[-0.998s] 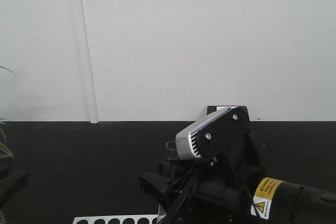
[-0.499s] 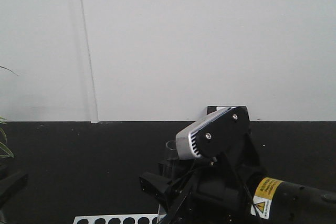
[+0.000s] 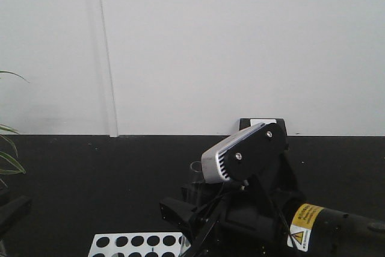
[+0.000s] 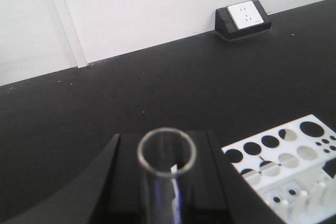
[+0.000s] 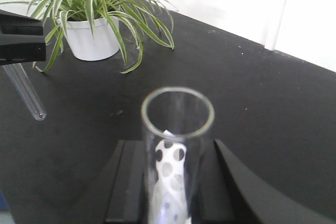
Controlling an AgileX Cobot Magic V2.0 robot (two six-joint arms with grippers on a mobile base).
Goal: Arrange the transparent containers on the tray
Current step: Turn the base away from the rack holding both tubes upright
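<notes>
Each gripper holds one transparent container, a slim clear glass tube. In the left wrist view the left gripper (image 4: 166, 148) is shut on a tube (image 4: 160, 195) whose round rim points toward the camera. My right gripper (image 5: 176, 153) is likewise shut on an upright tube (image 5: 174, 182). The right wrist view also shows the left gripper's black fingers (image 5: 21, 43) at the far left, its tube (image 5: 25, 90) hanging slanted below them. From the front, the right arm's tube (image 3: 195, 176) rises beside its wrist camera (image 3: 240, 151). The tray is the white rack with round holes.
The white rack with round holes (image 4: 283, 166) lies on the black tabletop, low in the front view as the rack (image 3: 135, 244). A potted spider plant (image 5: 94, 22) stands at the far left. A wall socket (image 4: 243, 16) sits at the table's back edge.
The front view has shifted: the wall seam sits further right, and more of the white rack and the plant's leaves show. Both grippers still hold their tubes the same way.
</notes>
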